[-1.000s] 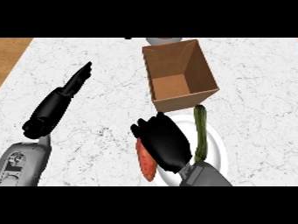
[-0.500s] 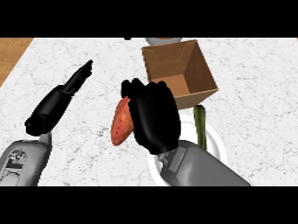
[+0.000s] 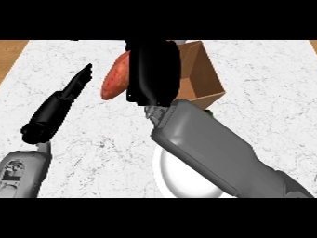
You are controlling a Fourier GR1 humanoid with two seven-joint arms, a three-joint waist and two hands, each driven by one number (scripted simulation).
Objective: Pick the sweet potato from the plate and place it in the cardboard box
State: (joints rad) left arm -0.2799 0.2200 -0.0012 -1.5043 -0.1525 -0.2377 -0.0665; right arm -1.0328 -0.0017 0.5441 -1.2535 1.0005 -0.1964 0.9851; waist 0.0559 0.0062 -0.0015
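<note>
Carrying the sweet potato point(image 3: 115, 77) farther up off the plate point(image 3: 178, 179), the right hand point(image 3: 152, 69) (fingers curled round it) now holds it just left of the cardboard box point(image 3: 201, 76), so release looks near; left hand point(image 3: 61, 104) rests open above the surface point(image 3: 270, 93).

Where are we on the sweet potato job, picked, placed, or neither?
Picked, not placed. The plate near the view's lower edge shows no sweet potato. The right hand holds the sweet potato in the air, just left of the cardboard box. Left to do: bring it over the box's opening and let go. The left hand rests open at the left.
</note>
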